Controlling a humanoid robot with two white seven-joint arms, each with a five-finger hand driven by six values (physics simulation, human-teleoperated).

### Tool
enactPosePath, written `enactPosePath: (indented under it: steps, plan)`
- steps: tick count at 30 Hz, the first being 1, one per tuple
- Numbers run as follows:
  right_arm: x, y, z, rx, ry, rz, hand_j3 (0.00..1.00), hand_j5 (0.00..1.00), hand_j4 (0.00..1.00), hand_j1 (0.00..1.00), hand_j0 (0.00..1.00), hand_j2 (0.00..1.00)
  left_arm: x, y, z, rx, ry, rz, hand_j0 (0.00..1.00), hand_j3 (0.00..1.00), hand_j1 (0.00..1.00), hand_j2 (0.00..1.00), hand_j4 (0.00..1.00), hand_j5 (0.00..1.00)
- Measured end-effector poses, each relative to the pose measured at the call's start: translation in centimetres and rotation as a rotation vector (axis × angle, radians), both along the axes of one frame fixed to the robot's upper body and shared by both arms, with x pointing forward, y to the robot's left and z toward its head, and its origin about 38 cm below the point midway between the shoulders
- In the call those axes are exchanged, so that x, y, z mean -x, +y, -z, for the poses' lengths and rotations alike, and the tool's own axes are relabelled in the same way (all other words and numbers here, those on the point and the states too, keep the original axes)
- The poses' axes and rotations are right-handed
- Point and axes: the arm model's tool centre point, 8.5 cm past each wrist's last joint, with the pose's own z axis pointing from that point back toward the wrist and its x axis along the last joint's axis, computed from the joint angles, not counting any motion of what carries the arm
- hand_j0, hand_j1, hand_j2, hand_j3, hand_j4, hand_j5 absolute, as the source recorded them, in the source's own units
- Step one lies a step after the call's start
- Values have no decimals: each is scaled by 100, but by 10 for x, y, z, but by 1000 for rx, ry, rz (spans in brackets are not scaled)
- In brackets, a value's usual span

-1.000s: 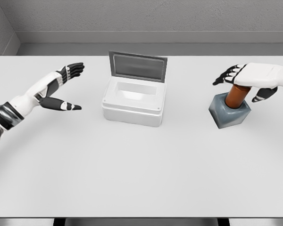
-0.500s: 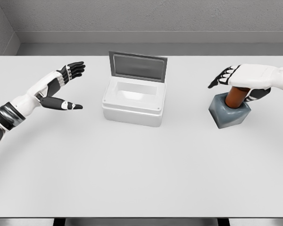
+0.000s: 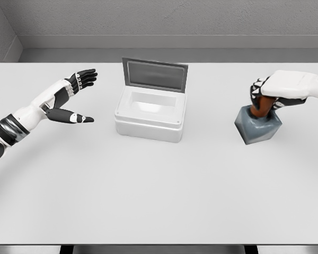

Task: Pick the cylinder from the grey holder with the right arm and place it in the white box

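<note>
A brown cylinder point(image 3: 261, 109) stands upright in the grey holder point(image 3: 258, 127) on the right side of the table. My right hand point(image 3: 269, 95) sits over the cylinder's top with its fingers curled around it. Only the cylinder's lower part shows below the hand. The white box point(image 3: 151, 115) stands in the middle of the table with its lid point(image 3: 154, 74) raised at the back; its inside holds nothing. My left hand point(image 3: 74, 98) hovers at the left with fingers spread, holding nothing.
The white table point(image 3: 159, 190) spreads wide in front of the box and holder. A grey wall runs along the table's far edge. The box lid stands upright behind the box opening.
My right hand's fingers, stretched out over the cylinder before, have curled down and closed around its top. The left arm has barely shifted.
</note>
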Motion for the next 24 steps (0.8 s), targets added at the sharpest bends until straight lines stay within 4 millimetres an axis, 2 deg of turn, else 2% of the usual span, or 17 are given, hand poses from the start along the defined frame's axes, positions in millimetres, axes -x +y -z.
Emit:
enactPosePath:
  steps: [3,4,6,10,16,24]
  plan:
    - [-4,-8,-24,-7,-55,20,12,12,12,12,12,12,0,1,0,-2,0,-1,100,100,100,100,100,100]
    - [-6,-8,-33,-12,-75,20,12,12,12,12,12,12,0,1,0,-2,0,-2,100,100,100,100,100,100]
    - [-9,-1,-38,-28,-91,9,12,12,12,12,12,12,0,2,-1,-3,0,-3,100,100,100,100,100,100]
    - [-15,26,-33,-72,-93,-41,13,13,13,13,13,13,0,3,-1,-4,0,-5,100,100,100,100,100,100]
    - [-17,75,-42,-118,-126,-154,13,13,13,13,13,13,0,4,-1,-5,-1,-7,100,100,100,100,100,100]
    - [-3,134,-34,-132,-114,-310,17,17,17,17,17,17,0,5,-1,-6,-1,-8,100,100,100,100,100,100]
